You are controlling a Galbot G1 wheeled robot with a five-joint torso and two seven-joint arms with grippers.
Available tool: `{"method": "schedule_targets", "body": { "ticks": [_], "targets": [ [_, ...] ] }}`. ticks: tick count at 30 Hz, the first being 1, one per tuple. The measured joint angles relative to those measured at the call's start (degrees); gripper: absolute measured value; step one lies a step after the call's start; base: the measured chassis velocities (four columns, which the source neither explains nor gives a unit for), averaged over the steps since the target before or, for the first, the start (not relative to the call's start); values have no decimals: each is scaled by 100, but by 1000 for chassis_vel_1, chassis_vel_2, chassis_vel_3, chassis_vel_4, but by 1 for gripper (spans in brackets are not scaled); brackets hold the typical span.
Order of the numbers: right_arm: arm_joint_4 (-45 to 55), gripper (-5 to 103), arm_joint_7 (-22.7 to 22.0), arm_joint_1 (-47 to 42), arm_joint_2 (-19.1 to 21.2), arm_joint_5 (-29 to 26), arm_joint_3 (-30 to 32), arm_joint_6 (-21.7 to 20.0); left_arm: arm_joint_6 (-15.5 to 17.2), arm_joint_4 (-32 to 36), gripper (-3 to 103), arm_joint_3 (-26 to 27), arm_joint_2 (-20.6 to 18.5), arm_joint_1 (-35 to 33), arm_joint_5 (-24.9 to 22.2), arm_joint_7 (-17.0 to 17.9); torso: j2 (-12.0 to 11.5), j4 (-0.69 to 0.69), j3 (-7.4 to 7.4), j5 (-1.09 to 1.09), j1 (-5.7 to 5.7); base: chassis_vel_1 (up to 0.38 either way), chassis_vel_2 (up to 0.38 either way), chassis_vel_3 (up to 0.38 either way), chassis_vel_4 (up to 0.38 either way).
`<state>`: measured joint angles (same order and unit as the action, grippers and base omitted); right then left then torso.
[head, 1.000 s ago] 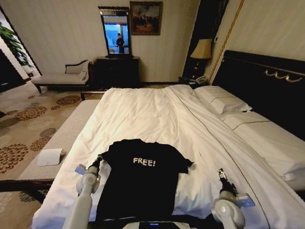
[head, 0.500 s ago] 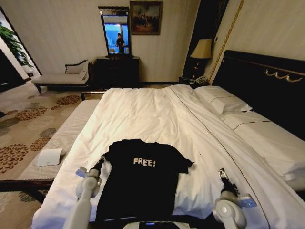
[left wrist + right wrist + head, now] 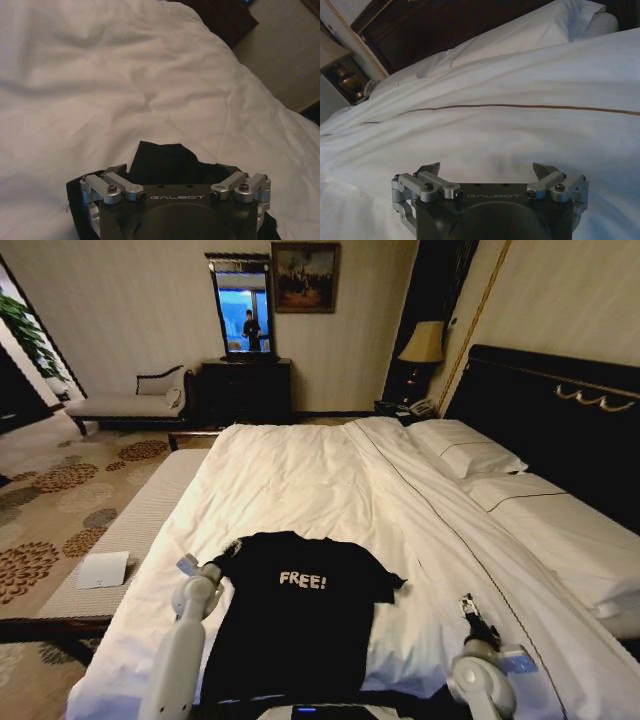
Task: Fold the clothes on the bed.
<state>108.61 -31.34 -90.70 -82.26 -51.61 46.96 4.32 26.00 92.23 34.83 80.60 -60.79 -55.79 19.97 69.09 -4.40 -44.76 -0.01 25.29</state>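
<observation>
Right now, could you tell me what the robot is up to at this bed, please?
A black "FREE!" T-shirt lies spread flat on the white bed. The left claw is at the shirt's left sleeve, open, with the black fabric between its fingers in the left wrist view, no longer pinched. The right claw waits open over bare duvet to the shirt's right. No fold has been made so far.

Head view: high at long side of bed [image 3: 300, 470], facing 12 o'clock and down across mattress to far wall; headboard [image 3: 560, 420] at 2 o'clock. Left wrist view: close over duvet [image 3: 125, 80], looking past own gripper [image 3: 175, 172] at shirt [image 3: 165, 160] edge. Right wrist view: low, close, facing pillows [image 3: 520, 35], headboard. Shared: white bedding; shirt in head and left views.
</observation>
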Motion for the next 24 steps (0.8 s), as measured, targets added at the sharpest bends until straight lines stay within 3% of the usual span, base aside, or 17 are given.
{"method": "schedule_targets", "body": {
  "ticks": [14,19,21,24],
  "targets": [
    [-82,100,5,-79,-56,175,-20,3,-355,-625,100,13,33,328,34,-95,0,-1,0,0,0,0,0,0,0],
    [-81,100,10,-126,-52,251,-25,10,-539,-886,101,-26,49,465,170,-278,0,-1,0,0,-1,0,0,0,0],
    [-80,100,11,-125,-49,261,-34,10,-611,-999,92,-27,83,522,214,-313,0,-1,0,0,-1,0,0,0,0],
    [-79,100,11,-115,-48,267,-40,10,-647,-1062,86,-16,107,550,217,-318,0,-2,0,1,-1,0,0,0,0]
  ]
}}
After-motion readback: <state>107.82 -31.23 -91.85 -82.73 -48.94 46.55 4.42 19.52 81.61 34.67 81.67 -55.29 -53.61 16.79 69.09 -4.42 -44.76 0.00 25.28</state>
